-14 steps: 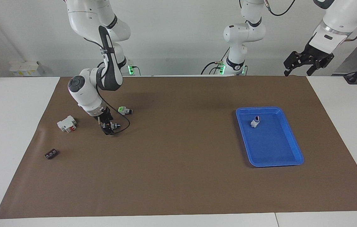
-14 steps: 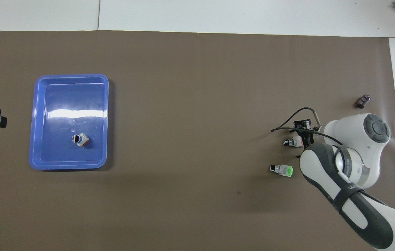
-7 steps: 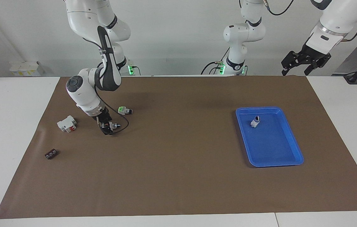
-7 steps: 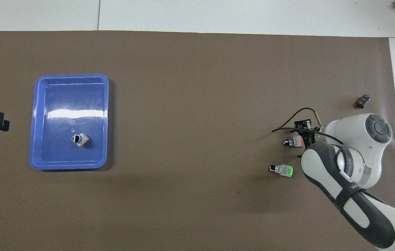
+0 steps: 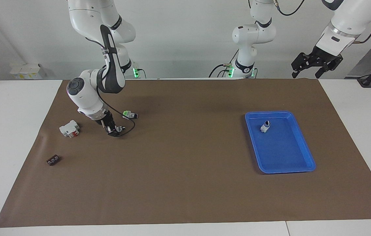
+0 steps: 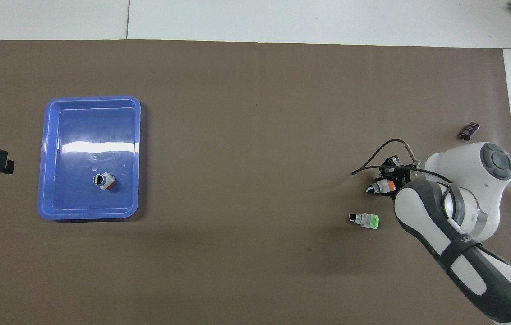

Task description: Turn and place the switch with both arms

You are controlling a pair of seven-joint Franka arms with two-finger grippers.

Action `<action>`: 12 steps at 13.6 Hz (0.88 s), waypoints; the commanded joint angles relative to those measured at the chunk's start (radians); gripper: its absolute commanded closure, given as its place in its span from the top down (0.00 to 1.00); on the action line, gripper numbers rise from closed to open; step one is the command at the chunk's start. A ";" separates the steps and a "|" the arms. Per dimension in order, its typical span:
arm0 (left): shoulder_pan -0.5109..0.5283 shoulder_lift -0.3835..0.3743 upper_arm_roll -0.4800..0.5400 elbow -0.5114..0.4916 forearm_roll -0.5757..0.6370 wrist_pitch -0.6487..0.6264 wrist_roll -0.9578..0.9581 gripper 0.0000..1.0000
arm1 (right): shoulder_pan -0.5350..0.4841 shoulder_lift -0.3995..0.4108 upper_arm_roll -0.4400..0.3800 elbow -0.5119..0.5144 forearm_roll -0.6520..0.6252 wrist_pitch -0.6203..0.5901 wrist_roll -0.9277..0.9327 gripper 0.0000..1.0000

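The switch (image 6: 380,187), a small white-grey block with an orange end face and a black knob, sits toward the right arm's end of the table. My right gripper (image 5: 113,129) is shut on it, low at the brown mat, and its fingers hide most of the block in the facing view. In the overhead view the right gripper (image 6: 390,179) shows just past the wrist, with the switch's knob pointing toward the table's middle. My left gripper (image 5: 314,66) hangs open and empty, high over the mat's corner at the left arm's end, and waits.
A blue tray (image 5: 290,164) holds a like switch (image 5: 265,126). A green-faced switch (image 6: 364,220) lies nearer to the robots than the held one. A white block with red parts (image 5: 69,128) and a small black part (image 5: 53,160) lie beside the right arm.
My right gripper has shut on the switch, which has turned slightly so its orange face shows from above. The right arm's wrist shifted a little. The left gripper moved slightly toward the tray.
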 commanded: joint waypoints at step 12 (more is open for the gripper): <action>-0.059 -0.016 -0.029 -0.024 -0.296 0.098 -0.296 0.92 | 0.263 -0.012 0.020 0.399 0.812 -0.323 0.335 0.00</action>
